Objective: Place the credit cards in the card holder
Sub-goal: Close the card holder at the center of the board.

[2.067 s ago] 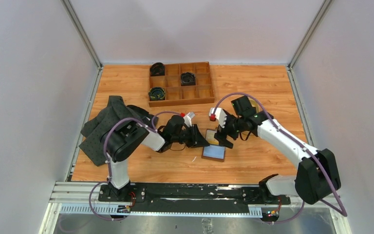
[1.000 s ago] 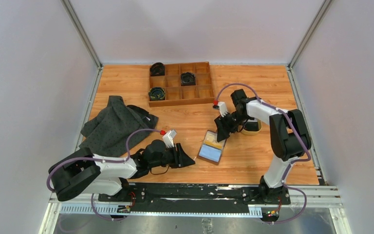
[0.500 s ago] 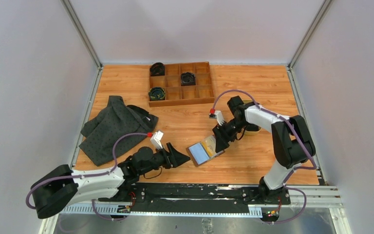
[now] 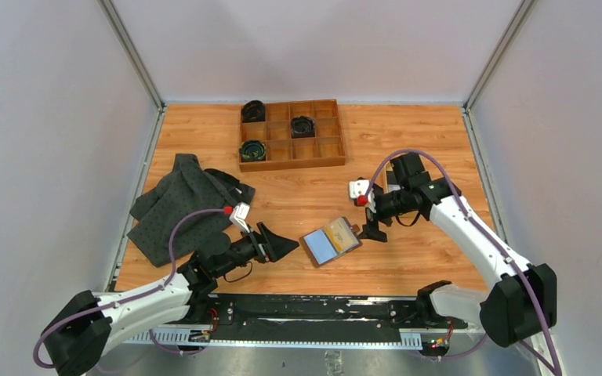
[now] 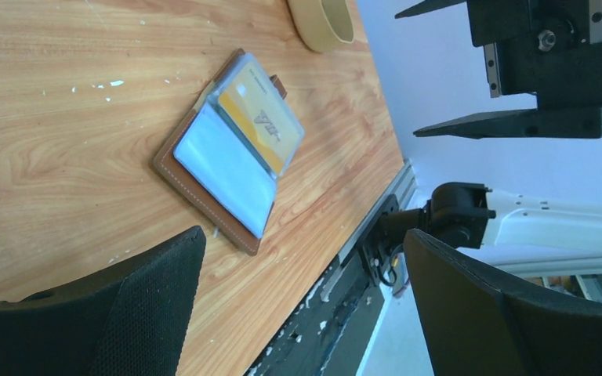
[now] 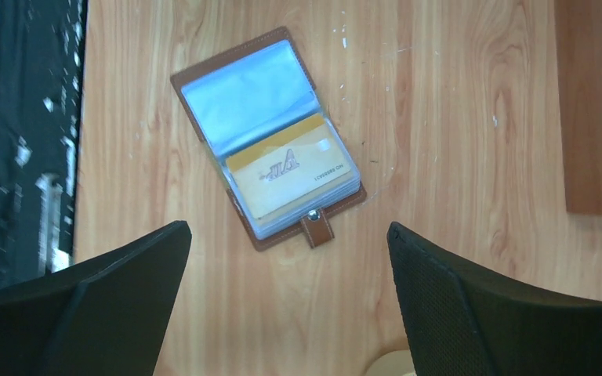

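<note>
Robot lab enclosure: blank white panels [image 4: 55, 157], aluminium frame posts [image 4: 131, 53], wood-grain tabletop [image 4: 407, 133], slotted metal rail [image 4: 313, 307] along near edge.

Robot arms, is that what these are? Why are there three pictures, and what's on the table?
Yes, two robot arms on a rail along the edge of a wooden table. The big picture looks down from above; the other two come from a camera on each wrist. Each arm ends in a gripper, like a two-finger hand: the left gripper and right gripper are both open, holding nothing. Between them lies an open brown card holder with a yellow card in its clear sleeve. There's also a grey cloth, a wooden tray with compartments, and a tan dish.
</note>
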You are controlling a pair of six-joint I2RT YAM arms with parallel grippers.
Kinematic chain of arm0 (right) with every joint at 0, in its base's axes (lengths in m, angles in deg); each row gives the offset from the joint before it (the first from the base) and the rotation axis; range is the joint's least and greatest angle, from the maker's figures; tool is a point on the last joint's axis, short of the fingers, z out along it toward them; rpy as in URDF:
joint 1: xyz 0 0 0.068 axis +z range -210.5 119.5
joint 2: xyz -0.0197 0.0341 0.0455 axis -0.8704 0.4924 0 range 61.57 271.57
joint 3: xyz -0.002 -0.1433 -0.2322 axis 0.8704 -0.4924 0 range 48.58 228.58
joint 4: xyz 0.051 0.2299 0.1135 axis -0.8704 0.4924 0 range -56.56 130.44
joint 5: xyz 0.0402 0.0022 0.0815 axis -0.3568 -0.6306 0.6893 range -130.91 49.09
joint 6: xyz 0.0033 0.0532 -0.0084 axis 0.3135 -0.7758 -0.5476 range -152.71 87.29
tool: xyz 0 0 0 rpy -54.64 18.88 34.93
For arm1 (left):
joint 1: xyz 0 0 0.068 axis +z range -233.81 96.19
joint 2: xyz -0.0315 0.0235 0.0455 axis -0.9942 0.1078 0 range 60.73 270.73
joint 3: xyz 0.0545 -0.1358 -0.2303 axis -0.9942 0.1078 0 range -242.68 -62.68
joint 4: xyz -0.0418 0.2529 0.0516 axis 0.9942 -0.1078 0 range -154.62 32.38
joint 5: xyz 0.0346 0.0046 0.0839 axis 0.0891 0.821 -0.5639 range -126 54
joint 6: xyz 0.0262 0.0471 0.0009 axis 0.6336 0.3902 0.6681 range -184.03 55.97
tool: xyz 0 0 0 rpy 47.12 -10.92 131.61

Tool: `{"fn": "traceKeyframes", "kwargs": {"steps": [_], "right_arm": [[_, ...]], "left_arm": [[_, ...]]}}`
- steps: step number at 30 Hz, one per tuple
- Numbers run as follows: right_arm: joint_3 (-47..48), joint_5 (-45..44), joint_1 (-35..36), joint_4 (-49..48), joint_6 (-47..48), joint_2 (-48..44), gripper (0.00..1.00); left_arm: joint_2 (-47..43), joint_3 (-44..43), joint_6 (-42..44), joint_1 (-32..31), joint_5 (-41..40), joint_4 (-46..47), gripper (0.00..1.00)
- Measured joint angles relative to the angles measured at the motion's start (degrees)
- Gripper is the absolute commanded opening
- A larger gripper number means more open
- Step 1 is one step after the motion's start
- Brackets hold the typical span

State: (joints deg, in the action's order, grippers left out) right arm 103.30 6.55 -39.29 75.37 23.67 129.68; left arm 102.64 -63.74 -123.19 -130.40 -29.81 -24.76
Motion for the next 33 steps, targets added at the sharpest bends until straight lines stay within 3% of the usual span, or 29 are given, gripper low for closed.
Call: {"fn": "traceKeyframes", "kwargs": {"steps": [2,6,10,15,24,33], "right_arm": [[-1.7,0.1,0.0,-0.1,7.0,-0.2,0.91],[-2.5,-0.7,-0.1,-0.1,21.7,8.2,0.80],[0.9,-2.5,-0.2,1.2,28.4,18.7,0.69],[5.5,-4.5,-0.3,1.5,30.3,25.6,0.65],[5.9,-6.7,-0.2,3.1,30.8,29.9,0.59],[6.8,-7.7,1.8,3.5,30.2,32.1,0.46]], "left_arm": [[0.6,0.0,0.6,0.2,0.8,-0.2,1.00],[2.4,0.0,1.3,0.3,2.1,-0.5,0.99],[3.3,0.0,1.7,0.4,2.7,-0.9,0.99],[3.4,0.0,1.7,0.4,2.8,-1.1,0.99],[3.3,0.0,1.7,0.4,2.7,-1.3,0.98],[3.4,0.0,1.5,0.4,2.7,-1.3,0.96]]}}
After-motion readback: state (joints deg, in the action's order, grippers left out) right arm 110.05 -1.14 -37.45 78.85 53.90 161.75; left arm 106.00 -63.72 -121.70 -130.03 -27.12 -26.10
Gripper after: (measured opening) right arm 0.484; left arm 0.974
